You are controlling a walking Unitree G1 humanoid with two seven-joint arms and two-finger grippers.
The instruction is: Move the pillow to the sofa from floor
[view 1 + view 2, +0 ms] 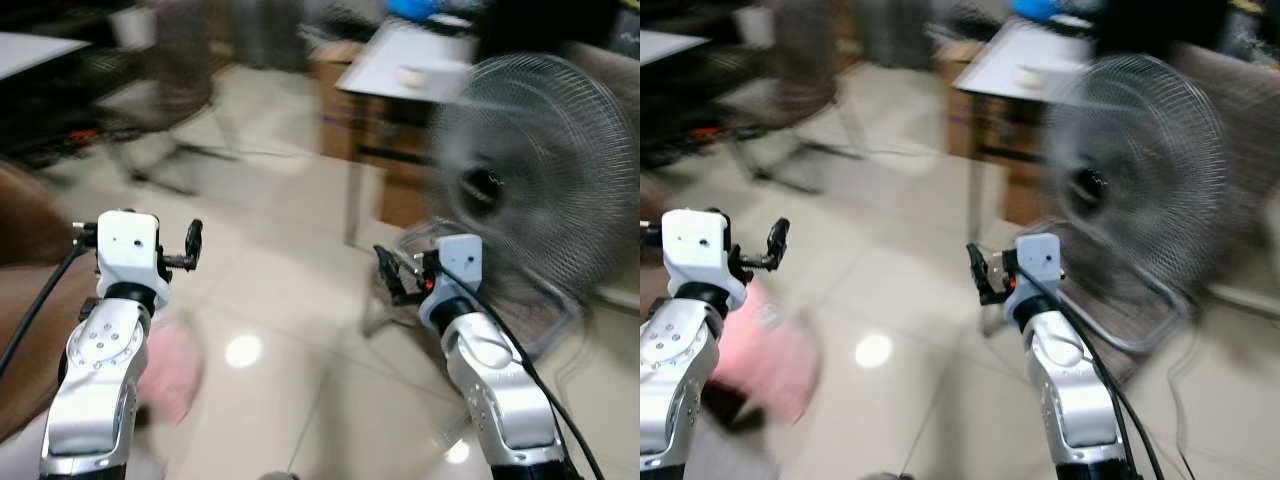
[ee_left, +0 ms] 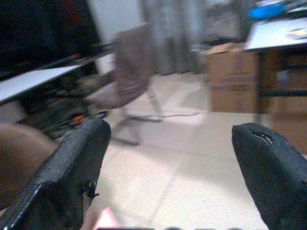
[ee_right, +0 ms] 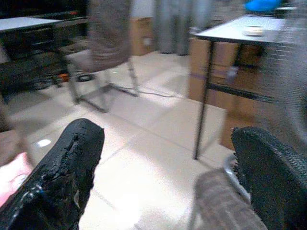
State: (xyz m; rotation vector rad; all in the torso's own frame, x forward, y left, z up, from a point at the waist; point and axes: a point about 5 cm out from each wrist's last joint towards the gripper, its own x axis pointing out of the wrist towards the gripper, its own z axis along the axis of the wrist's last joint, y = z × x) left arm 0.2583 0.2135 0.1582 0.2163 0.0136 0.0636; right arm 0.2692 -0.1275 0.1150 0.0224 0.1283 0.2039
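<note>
The whole scene is smeared by motion, so the step in hand looks like walking or turning toward the pillow rather than reaching for it. To do it well, the robot should settle its stance and let the view sharpen before either arm goes down, then face the pink pillow point(image 1: 760, 360) squarely, since it now lies low on the tiled floor point(image 1: 290, 300) at the robot's left, partly behind the left arm. The brown sofa point(image 1: 25, 300) rises at the far left edge, just beside the pillow, so the carry should be short once the pillow is lifted.

The biggest thing nearby is a standing fan point(image 1: 530, 170) on the robot's right, its wire base close behind the right arm; a wide swing of that arm could catch it. Behind the fan stands a table with a pale tabletop point(image 1: 405, 60), with cardboard boxes point(image 1: 345, 100) under and beside it. Farther back on the left a chair point(image 1: 170, 90) sits on thin metal legs, well apart from the pillow.

The left gripper point(image 1: 192, 245) hovers above the floor with its fingers point(image 2: 76, 167) spread wide and nothing between them. The right gripper point(image 1: 392, 272) is likewise raised, fingers point(image 3: 62, 172) wide apart and holding nothing. A cable point(image 1: 530, 375) trails along the right arm and should be kept from snagging the fan.
</note>
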